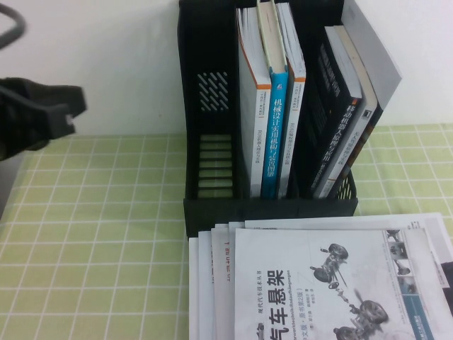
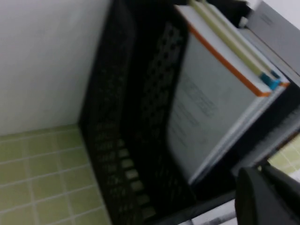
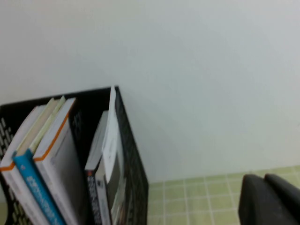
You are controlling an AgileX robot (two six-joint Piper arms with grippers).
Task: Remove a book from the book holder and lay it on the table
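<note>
The black book holder [image 1: 269, 210] stands upright at the back of the table [image 1: 99, 227]. Its left compartment is empty, and the middle one holds three upright books. The right compartment holds dark-covered books and the thin grey book [image 1: 373, 53], which leans against the holder's right wall. The grey book also shows in the right wrist view [image 3: 111, 136] and the left wrist view [image 2: 276, 26]. My left gripper [image 1: 71, 110] hovers left of the holder, shut and empty [image 2: 261, 169]. My right gripper [image 3: 263, 178] is shut and empty, to the right of the holder and raised; it is out of the high view.
Several books lie fanned on the table in front of the holder, topped by a white book with a car-suspension drawing [image 1: 333, 283]. A white wall stands behind. Bare grid cloth lies to the left [image 1: 92, 269] and to the right of the holder [image 1: 410, 163].
</note>
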